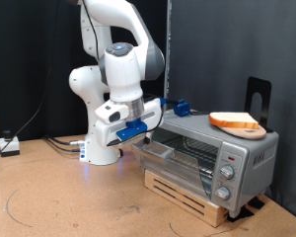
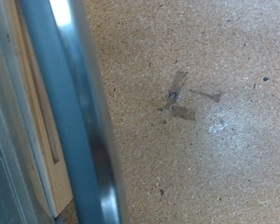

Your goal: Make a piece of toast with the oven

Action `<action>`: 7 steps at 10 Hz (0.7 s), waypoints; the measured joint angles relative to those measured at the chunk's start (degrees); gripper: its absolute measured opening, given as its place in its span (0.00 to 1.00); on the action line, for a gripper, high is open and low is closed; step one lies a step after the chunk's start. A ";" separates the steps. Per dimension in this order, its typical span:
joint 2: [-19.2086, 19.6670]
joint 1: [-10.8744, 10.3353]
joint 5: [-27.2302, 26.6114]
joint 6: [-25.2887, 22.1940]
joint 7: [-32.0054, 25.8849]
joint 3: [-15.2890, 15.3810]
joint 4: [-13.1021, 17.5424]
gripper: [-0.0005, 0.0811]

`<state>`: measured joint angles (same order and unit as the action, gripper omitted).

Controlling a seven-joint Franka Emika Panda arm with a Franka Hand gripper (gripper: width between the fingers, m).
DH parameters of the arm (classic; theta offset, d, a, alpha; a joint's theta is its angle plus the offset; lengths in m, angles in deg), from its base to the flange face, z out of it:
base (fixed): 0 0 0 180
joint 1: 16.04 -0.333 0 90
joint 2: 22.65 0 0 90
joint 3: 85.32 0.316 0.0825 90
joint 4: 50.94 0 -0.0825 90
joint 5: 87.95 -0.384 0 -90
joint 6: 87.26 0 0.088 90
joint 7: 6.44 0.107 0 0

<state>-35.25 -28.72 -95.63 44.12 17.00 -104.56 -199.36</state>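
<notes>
Piece of toast (image 1: 237,122) atop oven (image 1: 212,156), jaws at door (grip hidden)

A boxy silver countertop toaster oven (image 1: 212,158) sits at the right of the scene on a low pale wooden pallet (image 1: 187,193), which rests on a brown particle-board surface (image 1: 59,197). Its glass door hangs partly open toward the left. On the oven's flat top lies a round light-wood board (image 1: 239,126) carrying a flat orange-tan slice of toast (image 1: 235,119). A small blue block (image 1: 182,107) sits on the far left part of the oven top. The white robot arm's end effector (image 1: 140,131), with blue fittings, is at the upper edge of the open door; its fingers cannot be made out. Knobs line the oven's right-hand panel.
</notes>
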 joint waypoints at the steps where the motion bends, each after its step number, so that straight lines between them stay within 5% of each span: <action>1: 0.72 0.15 0.03 0.44 0.00 -0.04 0.27 1.00; 7: 6.67 2.18 1.36 6.14 0.06 -0.37 1.22 1.00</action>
<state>-28.58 -26.54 -94.28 50.26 17.05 -104.93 -198.15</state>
